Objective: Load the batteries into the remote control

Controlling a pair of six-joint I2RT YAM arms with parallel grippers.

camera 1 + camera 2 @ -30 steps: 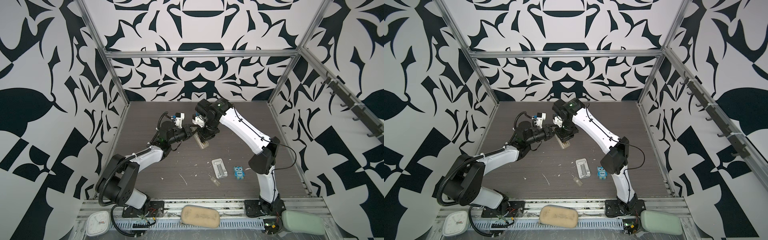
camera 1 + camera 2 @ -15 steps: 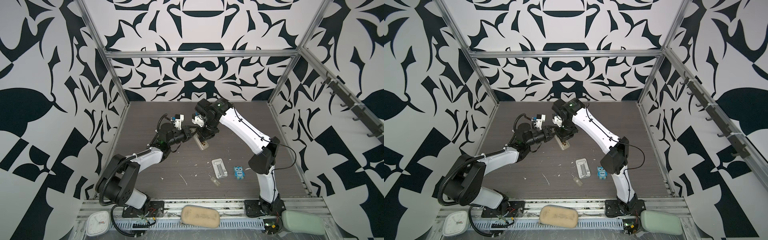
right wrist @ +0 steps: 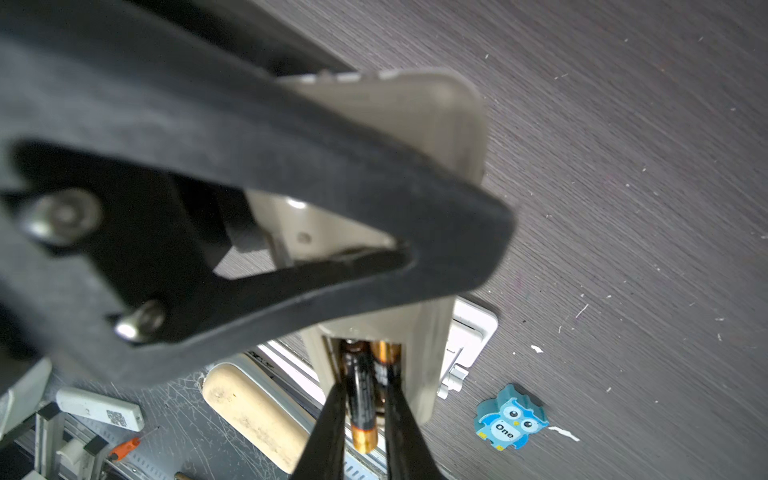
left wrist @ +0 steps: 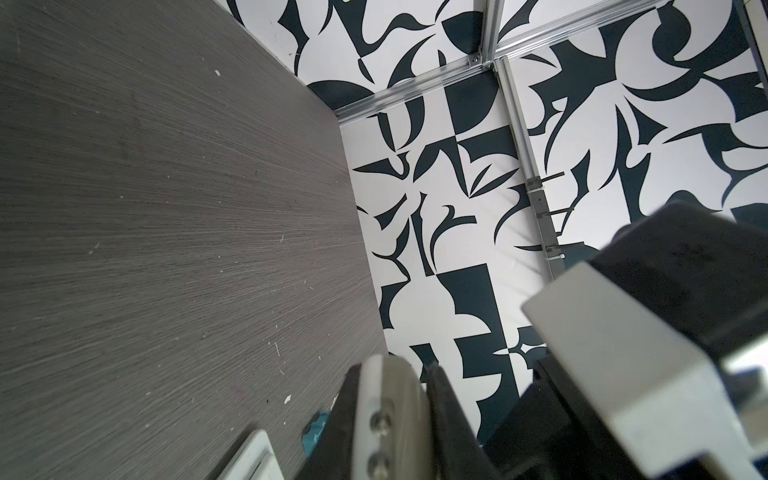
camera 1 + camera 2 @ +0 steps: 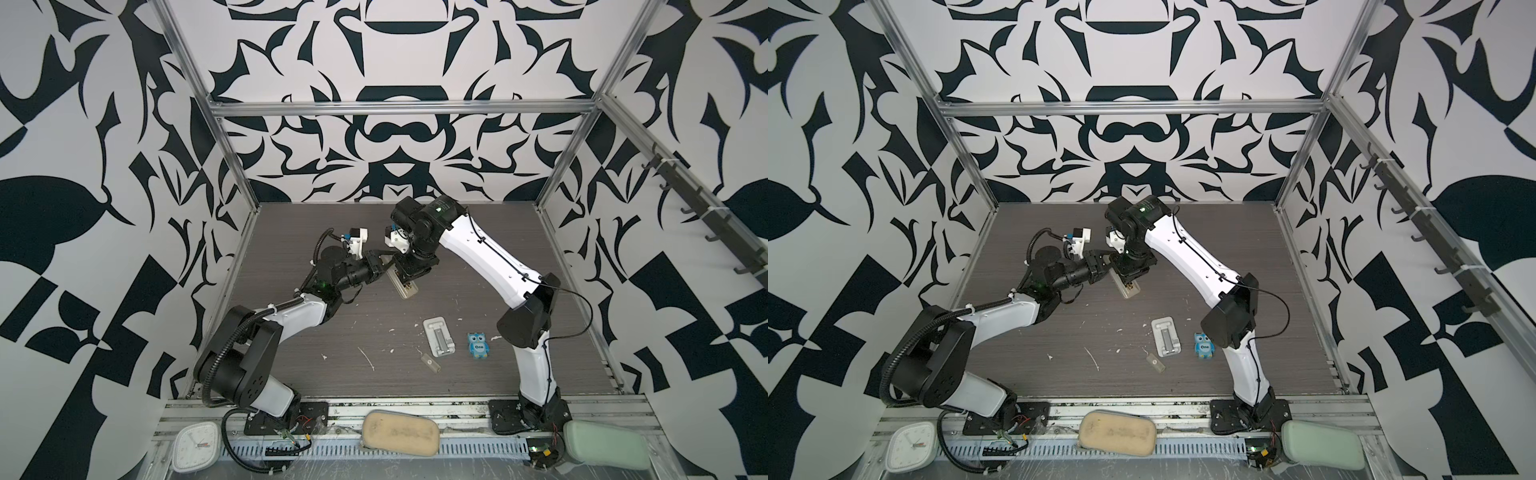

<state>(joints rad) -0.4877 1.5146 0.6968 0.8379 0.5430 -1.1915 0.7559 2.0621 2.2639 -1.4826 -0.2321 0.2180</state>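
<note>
Barely anything shifted: left gripper (image 5: pixel 384 266) clamps remote control (image 5: pixel 405 289); right gripper (image 3: pixel 365 390) straddles 1 battery (image 3: pixel 360 430) (grip unclear).

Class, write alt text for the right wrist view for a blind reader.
The right tool straddles a battery poking from the open bay of the remote control, beside a second battery lying inside. A broad black finger crosses the remote; beyond lie a white stand and blue owl figure on the grey table.

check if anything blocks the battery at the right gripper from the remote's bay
Nothing visible does. The right gripper flanks a battery whose far end sits in the remote control's open bay, beside the other battery. The left gripper holds the remote clear of the bay.
</note>
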